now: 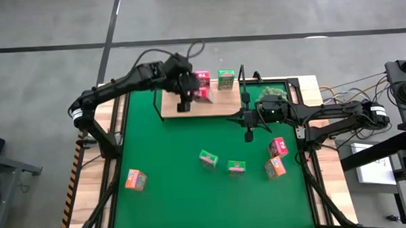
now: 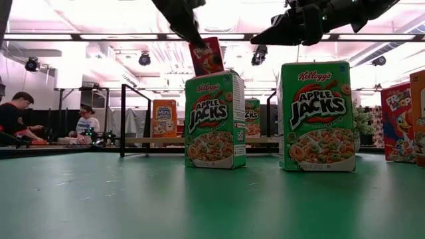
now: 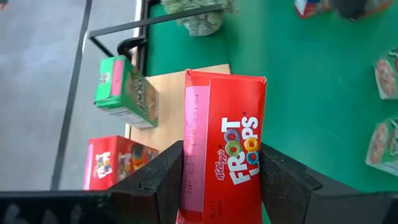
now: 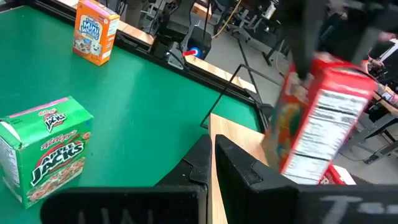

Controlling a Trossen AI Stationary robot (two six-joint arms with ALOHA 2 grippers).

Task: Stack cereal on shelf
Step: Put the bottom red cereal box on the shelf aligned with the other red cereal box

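My left gripper point(image 1: 185, 96) is shut on a pink-red Froot Loops cereal box point(image 3: 225, 143), held above the light wooden shelf board point(image 1: 213, 108); the box also shows in the low view point(image 2: 207, 56). A pink box point(image 1: 203, 78) and a green box point(image 1: 226, 79) stand on their bases on the shelf. My right gripper point(image 1: 248, 129) is shut and empty, over the green mat just off the shelf's right end. On the mat stand two green boxes point(image 1: 208, 158) point(image 1: 236, 168), a pink box point(image 1: 278, 147) and two orange ones point(image 1: 275, 167) point(image 1: 135, 178). My left gripper pinches the Froot Loops box between its two fingers point(image 3: 163, 179), one on the pale pink narrow side point(image 3: 194, 163) and one on the opposite side, near the end closest to the wrist. The box is lifted clear of the shelf and tilted, its free end point(image 3: 225, 79) pointing away from the wrist.
A fuzzy grey-green plant ball point(image 1: 273, 94) sits at the shelf's right end beside black wire uprights point(image 1: 242, 82). Bare board lies near the held box point(image 3: 171, 106). People sit in the room beyond the table point(image 2: 16, 116).
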